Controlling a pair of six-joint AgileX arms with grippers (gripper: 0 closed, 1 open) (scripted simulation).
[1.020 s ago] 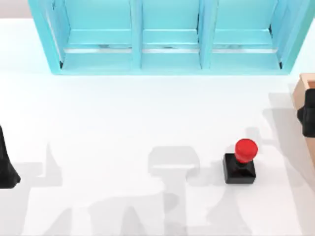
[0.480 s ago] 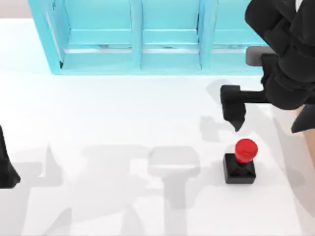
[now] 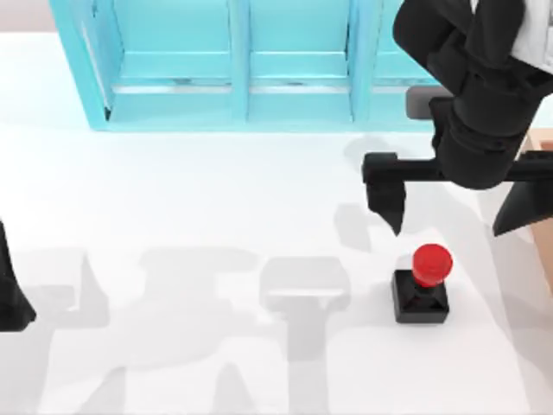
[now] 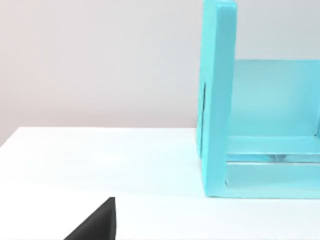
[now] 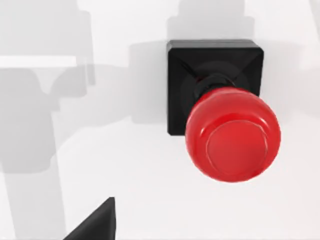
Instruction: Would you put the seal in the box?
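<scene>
Red-knobbed seal [image 3: 422, 284] stands below open right jaws

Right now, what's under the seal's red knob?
The seal has a black square base under its knob, sitting on the white table. The knob covers part of the base and the stem. The right gripper hovers open above it.

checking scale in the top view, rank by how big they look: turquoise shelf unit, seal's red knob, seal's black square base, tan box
1. Turquoise three-compartment shelf unit
2. Seal's black square base
3. Seal's glossy red round knob

Tan wooden box: just a sliver shows past the right arm, so unranked.
</scene>
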